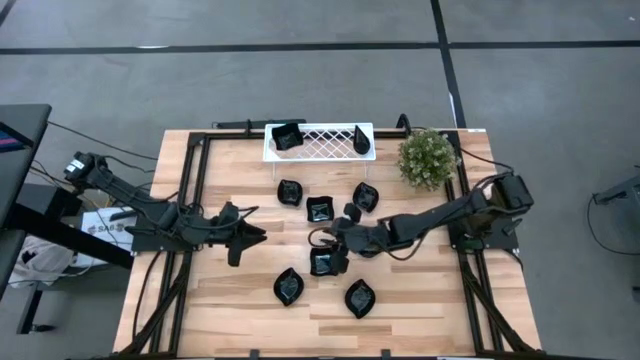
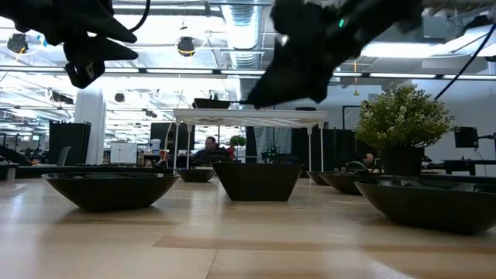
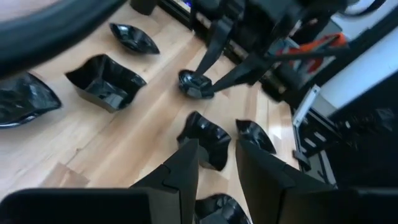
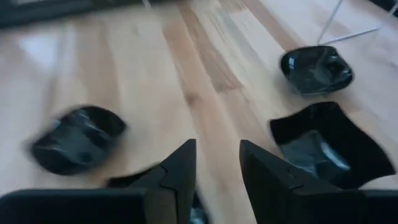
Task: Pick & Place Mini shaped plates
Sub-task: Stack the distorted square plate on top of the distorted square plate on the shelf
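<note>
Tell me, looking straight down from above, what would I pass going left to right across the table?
Left gripper → leaf-shaped plate → square plate → right gripper, just above another square plate → teardrop plate → potted plant.

One camera looks straight down on the whole worktop point(image 1: 240, 300). Another sits at its surface, facing level across. Both wrist cameras look slantwise across it past their fingers, sharing the worktop's middle.
</note>
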Tool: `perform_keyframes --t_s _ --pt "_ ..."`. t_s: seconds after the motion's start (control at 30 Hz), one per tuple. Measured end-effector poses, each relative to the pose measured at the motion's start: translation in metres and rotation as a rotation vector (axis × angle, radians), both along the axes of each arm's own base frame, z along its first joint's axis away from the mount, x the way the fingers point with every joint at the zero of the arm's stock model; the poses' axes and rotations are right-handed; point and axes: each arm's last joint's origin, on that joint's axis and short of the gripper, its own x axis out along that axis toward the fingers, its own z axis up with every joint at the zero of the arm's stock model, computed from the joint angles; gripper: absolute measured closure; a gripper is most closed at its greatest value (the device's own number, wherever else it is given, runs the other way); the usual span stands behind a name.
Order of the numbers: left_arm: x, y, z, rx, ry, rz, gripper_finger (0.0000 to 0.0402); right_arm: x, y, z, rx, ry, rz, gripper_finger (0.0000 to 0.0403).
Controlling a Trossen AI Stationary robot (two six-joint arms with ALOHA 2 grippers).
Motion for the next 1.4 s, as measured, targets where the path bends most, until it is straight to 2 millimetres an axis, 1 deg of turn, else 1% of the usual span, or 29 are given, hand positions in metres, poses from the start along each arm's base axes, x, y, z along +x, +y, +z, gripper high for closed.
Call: perform_keyframes --t_s 0.13,0.3,0.37,0.47,0.83,0.93,1.13,1.2,1.3,1.4 --pt "0.000 0.002 0.000 0.026 -0.016 0.056 0.0293 0.008 -0.008 -0.021 -0.087 0.080 0.024 0.0285" --pt "0.000 0.002 0.001 0.031 -0.021 0.074 0.0293 0.013 -0.020 -0.042 -0.105 0.144 -0.005 0.0285" --pt "0.000 0.002 0.001 0.027 -0.021 0.076 0.0293 0.014 -0.022 -0.047 -0.107 0.161 -0.009 0.0285" --pt "0.000 0.002 0.001 0.027 -0.021 0.076 0.0293 0.017 -0.021 -0.044 -0.130 0.154 0.009 0.0285" --pt "0.000 0.003 0.001 0.054 -0.021 0.074 0.0293 0.016 -0.021 -0.043 -0.394 0.223 0.206 0.0285" --pt "0.000 0.003 0.001 0.060 -0.024 0.085 0.0293 0.017 -0.024 -0.044 -0.438 0.237 0.233 0.0285" --pt "0.000 0.004 0.001 0.069 -0.027 0.099 0.0293 0.018 -0.040 -0.044 -0.436 0.247 0.207 0.0285" --pt "0.000 0.004 0.001 0.070 -0.028 0.100 0.0293 0.019 -0.043 -0.044 -0.434 0.250 0.259 0.0285" --pt "0.000 0.004 0.001 0.070 -0.028 0.101 0.0293 0.019 -0.042 -0.045 -0.442 0.250 0.343 0.0285" --pt "0.000 0.004 0.001 0.070 -0.028 0.101 0.0293 0.019 -0.042 -0.045 -0.448 0.252 0.355 0.0285"
